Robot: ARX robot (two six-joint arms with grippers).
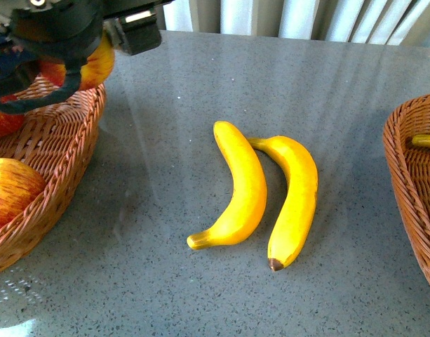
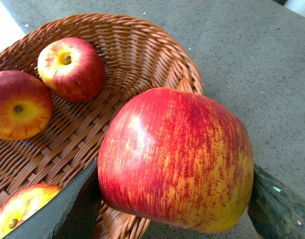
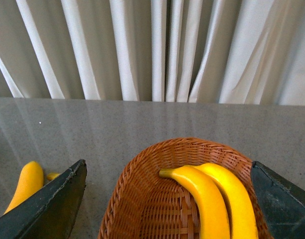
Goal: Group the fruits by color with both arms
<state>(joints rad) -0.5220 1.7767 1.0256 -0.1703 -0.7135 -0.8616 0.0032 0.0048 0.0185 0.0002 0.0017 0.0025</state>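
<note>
Left gripper (image 2: 173,209) grips an apple (image 2: 174,159) over the basket (image 2: 142,45) rim.

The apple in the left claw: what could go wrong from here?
1. The apple, held by the left gripper, seems to hang above the left basket's rim; released here, it might strike the wicker and roll onto the table.
2. The two bananas on the table lie close side by side, so grabbing one may nudge the other.
</note>
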